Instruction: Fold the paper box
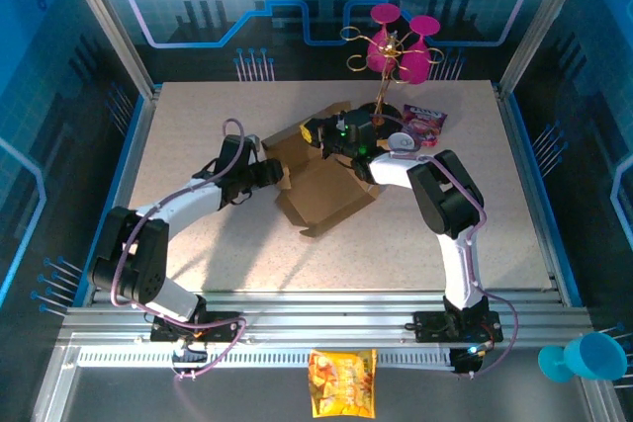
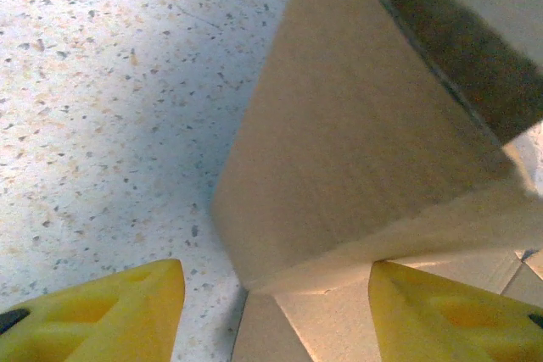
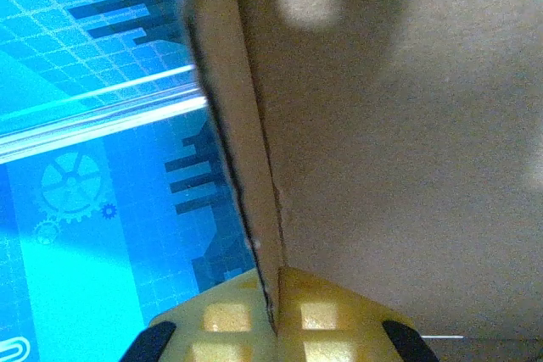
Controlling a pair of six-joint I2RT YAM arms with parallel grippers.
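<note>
In the right wrist view, the right gripper (image 3: 276, 307) is pinched tight on the thin edge of a cardboard panel of the paper box (image 3: 399, 125). The panel stands up through the middle of the frame. From above, that right gripper (image 1: 318, 133) sits at the box's far rim, just above centre frame.

The left gripper (image 2: 276, 273) stands wide and holds nothing. A raised flap of the paper box (image 2: 356, 142) hangs just above the gap between its yellow fingers (image 2: 110, 320), with speckled bench (image 2: 102, 108) to the upper left. In the top view, the left gripper (image 1: 269, 173) is at the box's left edge.

The paper box (image 1: 321, 185) lies part-open in the middle of the bench (image 1: 198, 126).

Risks, as I judge them:
- With one side unheld, the flap could spring back flat.
- A pull from the right pinch alone could drag or twist the whole box across the bench.
- A grip that thin on an edge may slip or crease the cardboard off its score line.
- The gold stand (image 1: 381, 76) with pink glasses (image 1: 401, 42) and the purple packet (image 1: 425, 124) sit close behind the right arm, so a wide swing could knock them.
</note>
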